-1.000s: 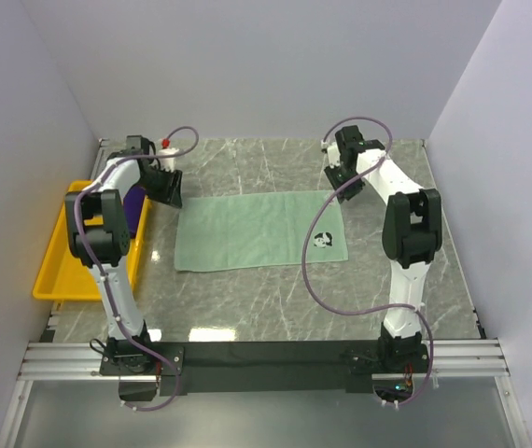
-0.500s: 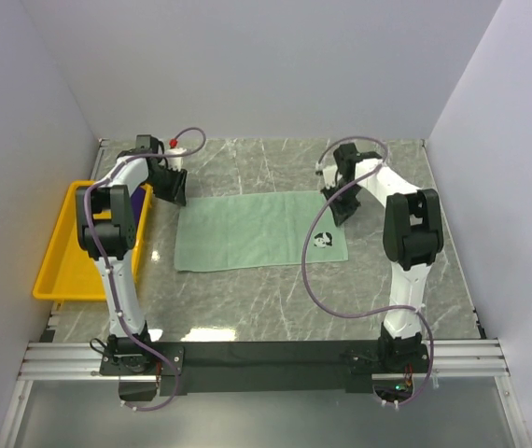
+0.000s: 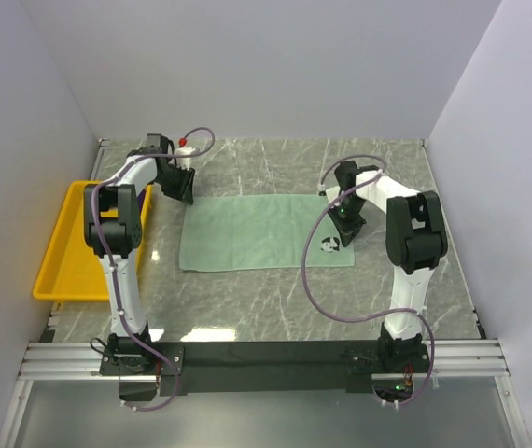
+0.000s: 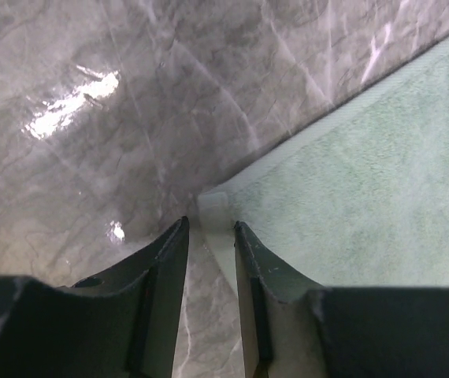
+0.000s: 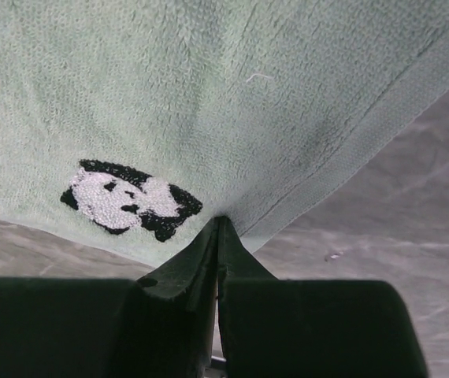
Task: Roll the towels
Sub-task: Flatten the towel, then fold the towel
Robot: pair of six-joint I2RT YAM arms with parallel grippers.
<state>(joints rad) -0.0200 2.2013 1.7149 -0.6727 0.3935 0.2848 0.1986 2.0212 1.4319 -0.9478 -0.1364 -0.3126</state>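
The pale mint green towel (image 3: 247, 231) lies spread flat in the middle of the table. My left gripper (image 3: 180, 191) is down at its far left corner. Its jaws stand narrowly open (image 4: 209, 224), straddling the corner's hem (image 4: 213, 206), with marble showing in the gap. My right gripper (image 3: 345, 229) is shut (image 5: 218, 220) on the towel's right edge (image 5: 209, 79), and the cloth puckers at its tips beside the black-and-white panda emblem (image 5: 130, 198). Only a strip of the purple towel shows in the tray; the left arm covers the rest.
A yellow tray (image 3: 61, 271) sits along the left edge of the table. A small white piece with a red tip is part of the left arm's wrist. Grey walls close in the back and both sides.
The left gripper has moved right to the towel's far left corner and narrowed. The right gripper came forward and down and shut on the right edge. The towel has shifted slightly to the right.
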